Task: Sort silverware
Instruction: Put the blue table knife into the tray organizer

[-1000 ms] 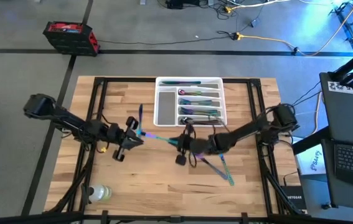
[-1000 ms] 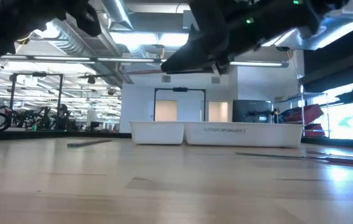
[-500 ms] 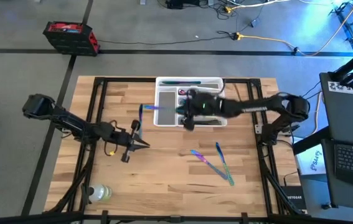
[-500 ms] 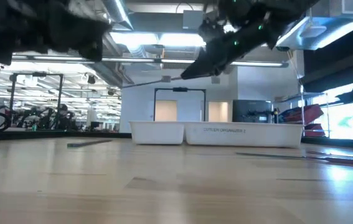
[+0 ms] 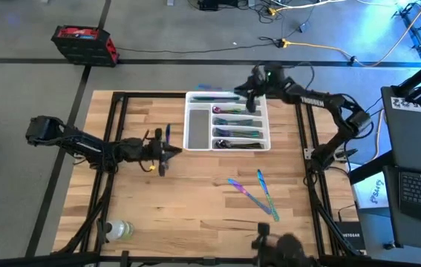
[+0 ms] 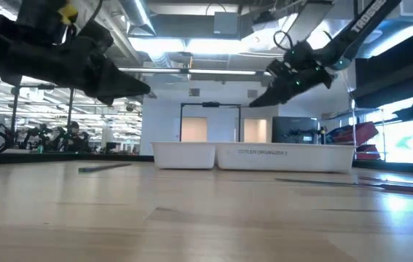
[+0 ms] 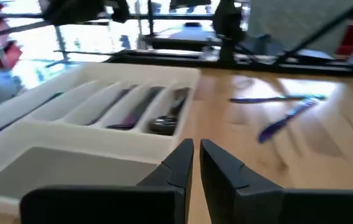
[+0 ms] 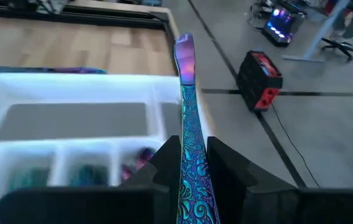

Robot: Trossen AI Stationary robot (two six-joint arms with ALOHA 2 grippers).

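Right gripper [image 5: 251, 83] now over tray [image 5: 195, 132]

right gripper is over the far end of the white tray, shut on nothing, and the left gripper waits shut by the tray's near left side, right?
Not quite: the right gripper is not empty. The right wrist view shows it shut on a piece of iridescent silverware above the white tray. The rest holds: the left gripper waits shut beside the tray.

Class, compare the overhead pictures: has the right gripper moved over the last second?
Yes. The right gripper, shut on a silverware piece, went from the table's middle to the far side of the white tray.
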